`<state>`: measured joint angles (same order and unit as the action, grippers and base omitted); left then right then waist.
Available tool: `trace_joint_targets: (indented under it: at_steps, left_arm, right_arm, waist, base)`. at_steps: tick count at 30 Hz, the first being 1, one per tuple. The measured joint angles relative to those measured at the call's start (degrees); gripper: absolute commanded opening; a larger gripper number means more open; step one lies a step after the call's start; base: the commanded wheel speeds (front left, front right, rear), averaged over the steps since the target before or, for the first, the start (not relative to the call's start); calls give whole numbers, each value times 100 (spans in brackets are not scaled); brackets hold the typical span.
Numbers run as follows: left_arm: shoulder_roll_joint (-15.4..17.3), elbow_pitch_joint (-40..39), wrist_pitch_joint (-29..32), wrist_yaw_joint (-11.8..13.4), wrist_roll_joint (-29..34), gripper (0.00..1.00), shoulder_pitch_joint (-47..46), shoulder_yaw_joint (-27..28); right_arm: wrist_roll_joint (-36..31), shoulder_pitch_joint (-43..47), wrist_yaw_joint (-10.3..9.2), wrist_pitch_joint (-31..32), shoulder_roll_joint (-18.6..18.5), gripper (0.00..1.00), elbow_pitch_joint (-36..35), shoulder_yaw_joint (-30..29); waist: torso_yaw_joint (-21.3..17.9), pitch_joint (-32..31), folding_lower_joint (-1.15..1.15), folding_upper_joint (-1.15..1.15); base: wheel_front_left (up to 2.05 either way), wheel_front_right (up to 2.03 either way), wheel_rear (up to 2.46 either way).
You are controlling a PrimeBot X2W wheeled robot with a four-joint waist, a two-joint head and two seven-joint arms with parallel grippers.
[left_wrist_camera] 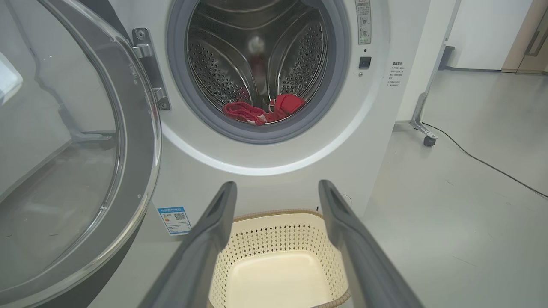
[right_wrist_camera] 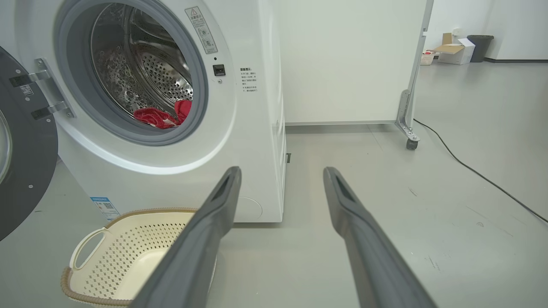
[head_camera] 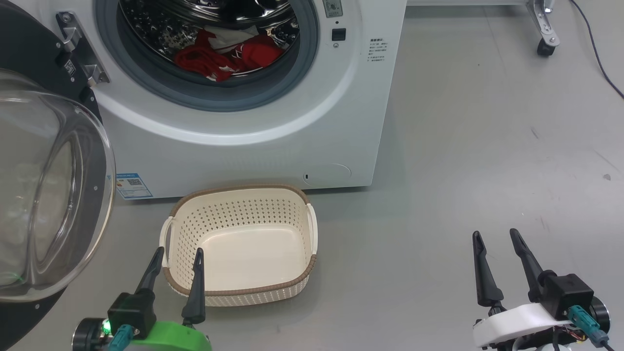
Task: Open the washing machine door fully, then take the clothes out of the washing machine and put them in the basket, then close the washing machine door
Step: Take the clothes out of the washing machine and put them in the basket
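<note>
clothes (head_camera: 222,56) lie in a red heap, with a bit of white, at the bottom front of the drum, just behind the grey gasket (head_camera: 234,100). the washing machine door (head_camera: 53,195) stands swung out wide on the left, so by my reckoning the opening is done and reaching in is the step at hand. the basket (head_camera: 239,187) sits empty on the floor just in front of the washing machine (head_camera: 302,126), under the opening.

both pincers are spread wide and hold nothing. the left gripper (head_camera: 179,250) hangs low at the basket's near left corner, and the right gripper (head_camera: 495,232) is well off to the right over bare floor.

i'd send the left one, being nearer, but it must rise clear of the door's bulging glass beside it. go in over the gasket lip with jaws wide, sink into the thick of the heap and pinch a good bunch. then lift high enough that no cloth drags on the rubber before lowering it into the basket.
</note>
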<state>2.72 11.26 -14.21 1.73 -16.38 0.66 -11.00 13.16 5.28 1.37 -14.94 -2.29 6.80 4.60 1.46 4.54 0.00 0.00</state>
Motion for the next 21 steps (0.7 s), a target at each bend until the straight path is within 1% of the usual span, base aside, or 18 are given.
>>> trace_joint_targets:
  at_steps: [15, 21]
  left_arm:
    - [0, -68, 1, 9, -9, 100, 52, -47]
    - [0, -100, 1, 52, -9, 100, 52, -56]
  right_arm:
    - [1, 28, 0, 0, 0, 100, -15, 20]
    - [1, 30, 0, 0, 0, 100, -24, 27]
  waist:
    - [11, 4, 0, 0]
    - [6, 33, 0, 0]
  base:
    - [0, 0, 0]
    - [10, -11, 1]
